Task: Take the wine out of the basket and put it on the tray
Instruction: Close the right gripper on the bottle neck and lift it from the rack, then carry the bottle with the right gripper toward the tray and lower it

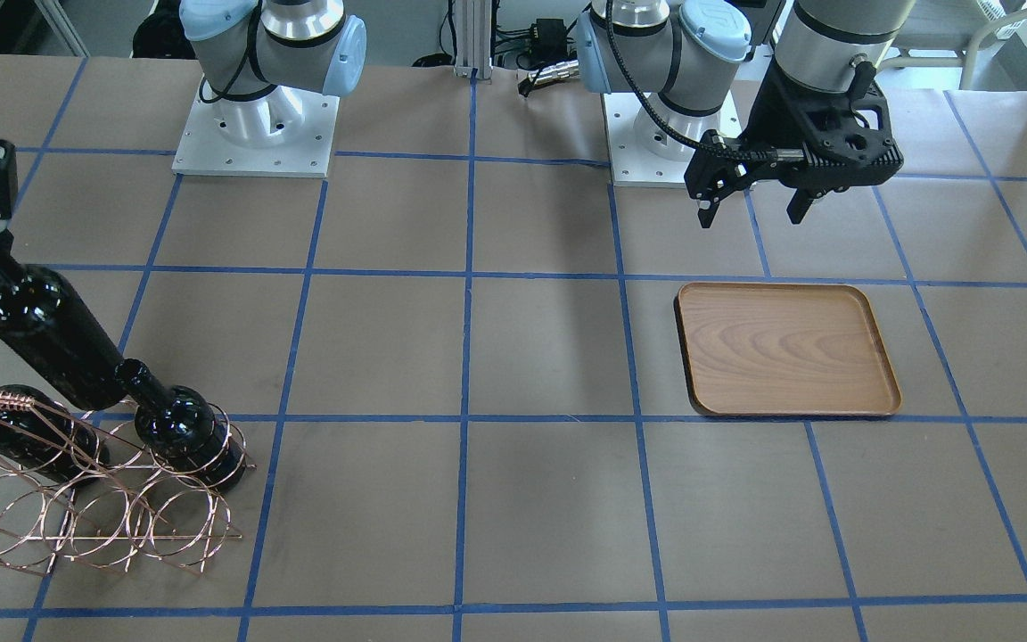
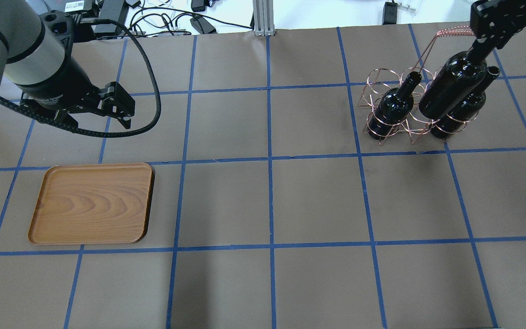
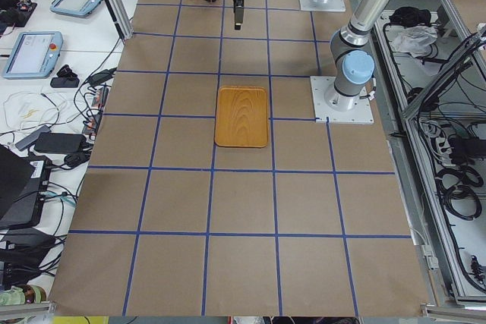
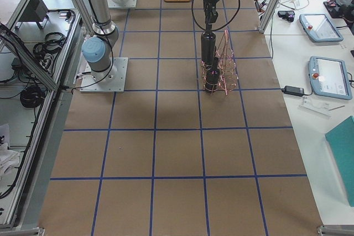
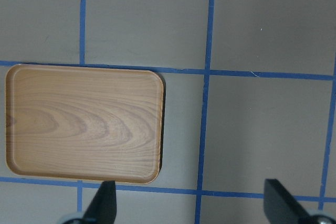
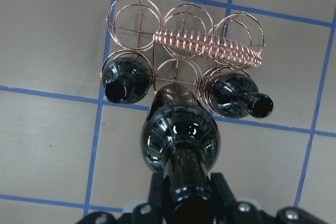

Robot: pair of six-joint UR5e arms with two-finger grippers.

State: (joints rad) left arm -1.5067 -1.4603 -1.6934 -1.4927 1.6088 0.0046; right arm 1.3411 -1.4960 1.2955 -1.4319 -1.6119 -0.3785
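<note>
Black glass bottle (image 2: 450, 89) is being gripped at the neck by the right gripper (image 6: 189, 198), hanging above the basket (image 6: 205, 45) | left gripper (image 5: 191, 198) is being held wide open, empty, near the tray (image 2: 92, 203).

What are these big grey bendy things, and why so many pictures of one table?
They are two robot arms bolted to a brown table with blue tape lines. Six cameras snapped at once: one faces the robot, one looks over its shoulders, two watch from the table's ends, one rides on each wrist. Each arm ends in a two-finger pincher called an end effector. The right end effector is shut on the neck of a black wine bottle, holding it over a copper wire basket where two more bottles stand. The left end effector hangs open and empty near a bare wooden tray.
</note>
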